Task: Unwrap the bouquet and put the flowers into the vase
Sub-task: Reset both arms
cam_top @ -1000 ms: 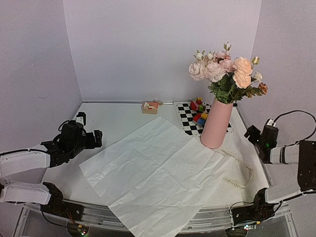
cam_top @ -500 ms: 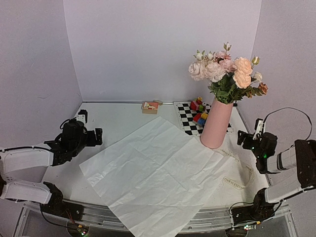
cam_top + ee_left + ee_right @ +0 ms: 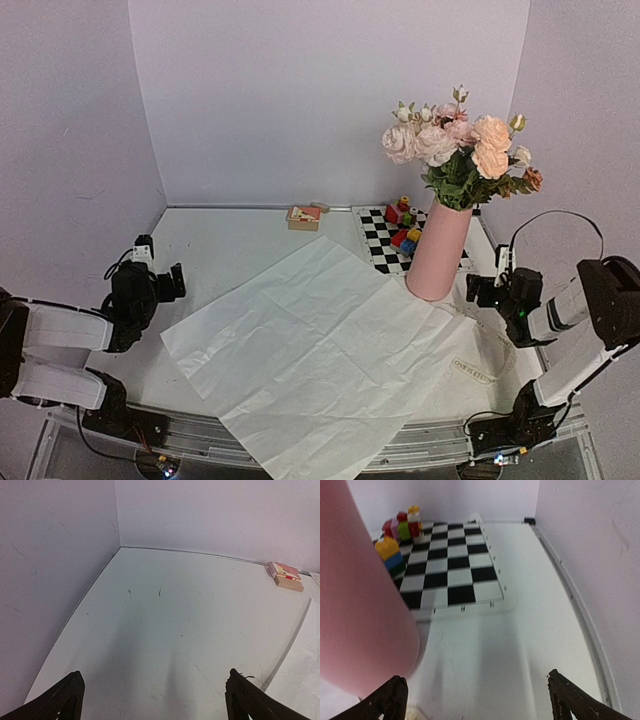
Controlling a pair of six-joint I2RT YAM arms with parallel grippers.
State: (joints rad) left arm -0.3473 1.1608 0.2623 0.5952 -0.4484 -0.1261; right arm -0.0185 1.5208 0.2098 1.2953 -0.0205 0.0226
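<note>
As left tool [image 3: 160, 262] and right tool [image 3: 486, 277] gape wide, the vase [image 3: 438, 250] flanks the latter.

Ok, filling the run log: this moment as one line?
pink-peach roses: in tall pink cylinder vase | creased white paper sheet: flat on table | left claw: open, empty | right claw: open, beside vase

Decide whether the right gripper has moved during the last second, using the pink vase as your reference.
Yes. The right gripper has swung left across the table, closing in on the vase near its base; the vase itself stands unchanged.
</note>
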